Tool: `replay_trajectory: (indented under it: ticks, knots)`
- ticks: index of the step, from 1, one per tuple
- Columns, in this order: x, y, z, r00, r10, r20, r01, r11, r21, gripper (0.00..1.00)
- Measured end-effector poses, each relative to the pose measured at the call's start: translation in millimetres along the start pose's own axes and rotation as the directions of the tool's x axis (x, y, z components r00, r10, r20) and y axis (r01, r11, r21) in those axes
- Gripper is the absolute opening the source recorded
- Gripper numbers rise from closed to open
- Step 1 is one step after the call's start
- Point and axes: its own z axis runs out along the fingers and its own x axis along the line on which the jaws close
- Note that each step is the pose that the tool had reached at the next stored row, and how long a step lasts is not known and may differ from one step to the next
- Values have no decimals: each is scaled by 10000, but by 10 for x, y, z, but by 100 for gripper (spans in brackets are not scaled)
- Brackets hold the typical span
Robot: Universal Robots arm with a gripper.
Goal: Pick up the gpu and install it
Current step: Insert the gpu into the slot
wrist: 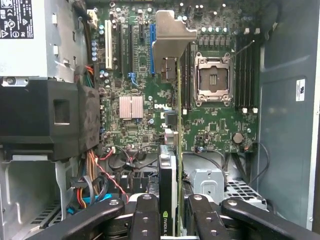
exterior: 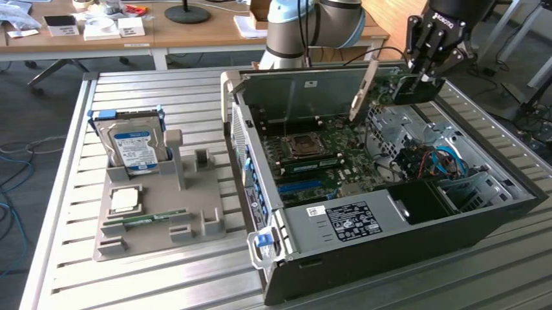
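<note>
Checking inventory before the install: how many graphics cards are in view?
1. The gpu is gripped in the hand over the motherboard of the open computer case. Others may be hidden.

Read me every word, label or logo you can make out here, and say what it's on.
"DELL", faint: on the motherboard.
Green Nvidia logo, letters beside it unclear: on the gpu edge.
Too small to read: label on the power supply.
Too small to read: blue label on the hard drive.
Blurred: sticker on the case wall.
Blurred: white lettering on the pincer.
</note>
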Motion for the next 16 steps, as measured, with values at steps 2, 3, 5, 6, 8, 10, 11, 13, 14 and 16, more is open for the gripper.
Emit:
replay_trajectory:
  ticks: [2, 3, 5, 6, 8, 10, 11, 13, 14, 16]
  knots:
    - [2, 13, 27, 10000, -1, -1, 1, 10000, 1, 27]
    - [3, 23, 43, 10000, -1, 0, 1, 10000, 1, 27]
    - [5, 52, 73, 10000, -1, 1, 1, 10000, 14, 27]
    - [7, 62, 90, 10000, -1, 1, 1, 10000, 18, 27]
    - [9, 86, 123, 10000, -2, 0, 2, 10000, 23, 27]
    - [11, 115, 159, 10000, -1, 0, 1, 10000, 25, 27]
    - [12, 135, 177, 10000, -1, 1, 1, 10000, 25, 27]
    - [14, 173, 203, 10000, -1, 0, 1, 10000, 26, 27]
    - [15, 196, 211, 10000, 0, 1, 0, 10000, 27, 27]
    - [18, 246, 225, 10000, -2, 2, 2, 10000, 36, 27]
